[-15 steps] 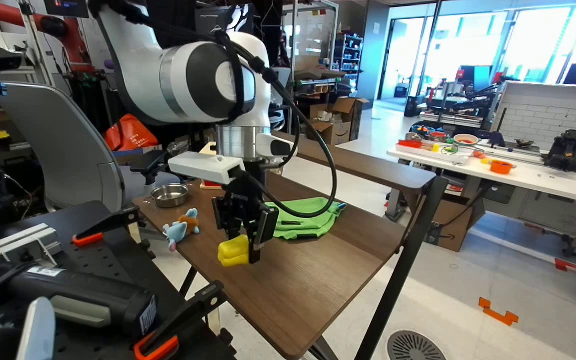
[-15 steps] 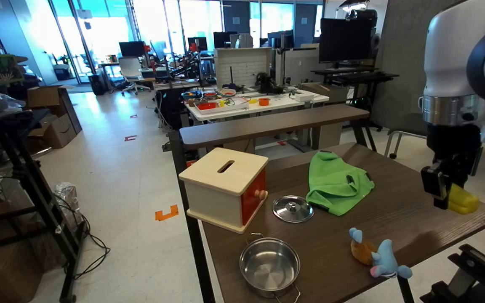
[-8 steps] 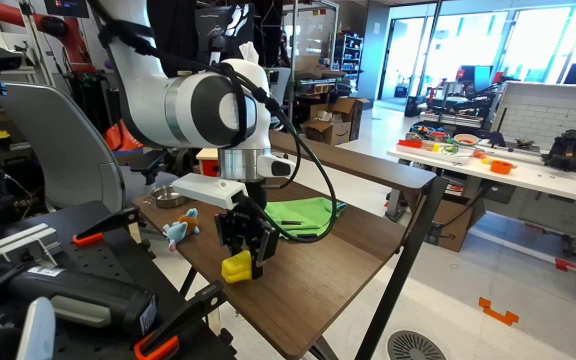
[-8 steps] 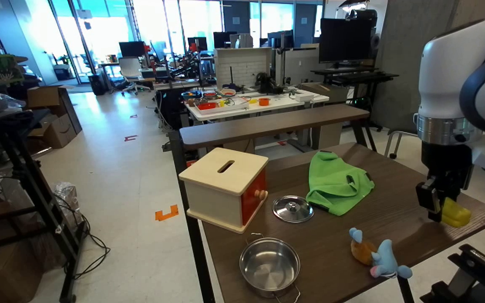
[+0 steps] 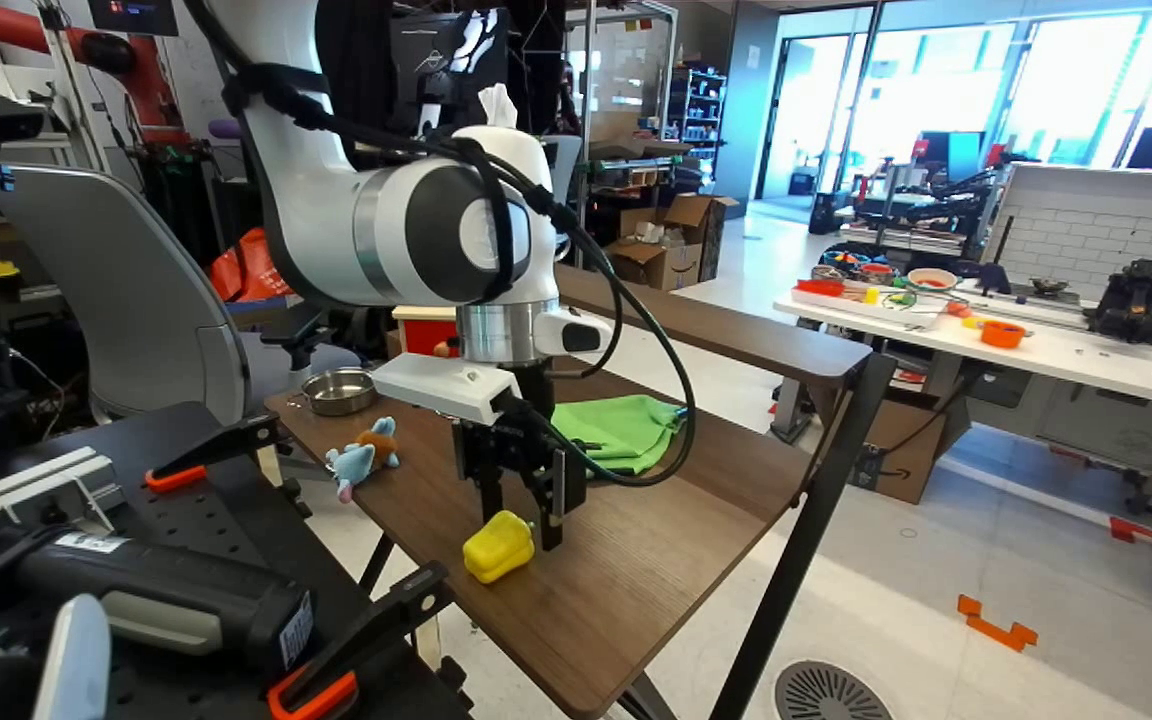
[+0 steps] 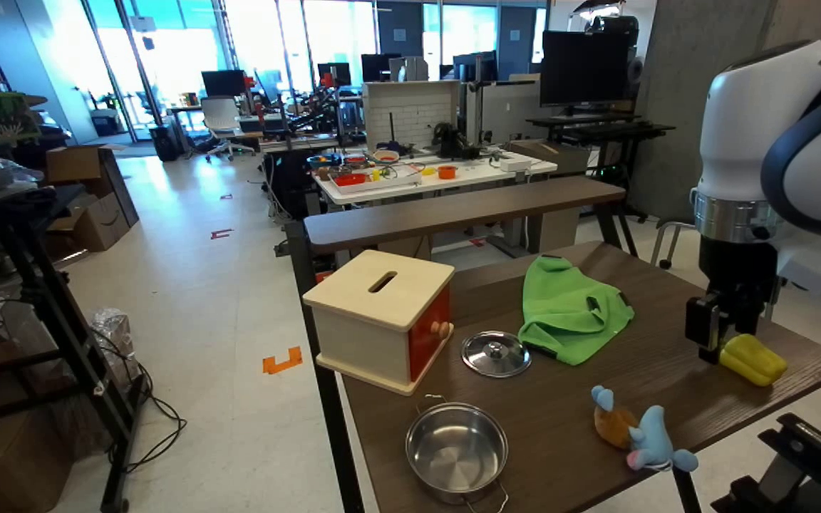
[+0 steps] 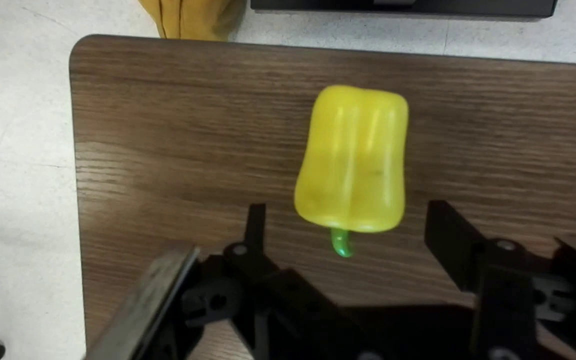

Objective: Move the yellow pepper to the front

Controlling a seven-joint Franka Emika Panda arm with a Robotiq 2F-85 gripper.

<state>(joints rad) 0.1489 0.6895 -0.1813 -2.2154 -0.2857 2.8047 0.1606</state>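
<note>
The yellow pepper point(image 7: 352, 160) lies on its side on the brown table point(image 7: 183, 150), its green stem pointing toward my gripper point(image 7: 346, 205) in the wrist view. My fingers stand wide apart, one on either side of the stem end, with visible space between each finger and the pepper. In an exterior view the pepper point(image 5: 498, 547) rests near the table's long edge, just below the gripper point(image 5: 521, 528). Another angle of the pepper point(image 6: 754, 360) in an exterior view shows it beside the fingers, with the far finger partly hidden.
A green cloth point(image 6: 573, 313) lies farther along the table. Beyond it are a steel lid point(image 6: 496, 354), a wooden box point(image 6: 375, 320) with a red side, a steel pot point(image 6: 457, 449) and a plush toy point(image 6: 649, 436). A black clamp point(image 5: 386, 620) sits on the neighbouring dark table.
The gripper came down to the table with the pepper in its grip, then opened and let go. The pepper now lies on the table, turned slightly, with the fingers clear of it.
</note>
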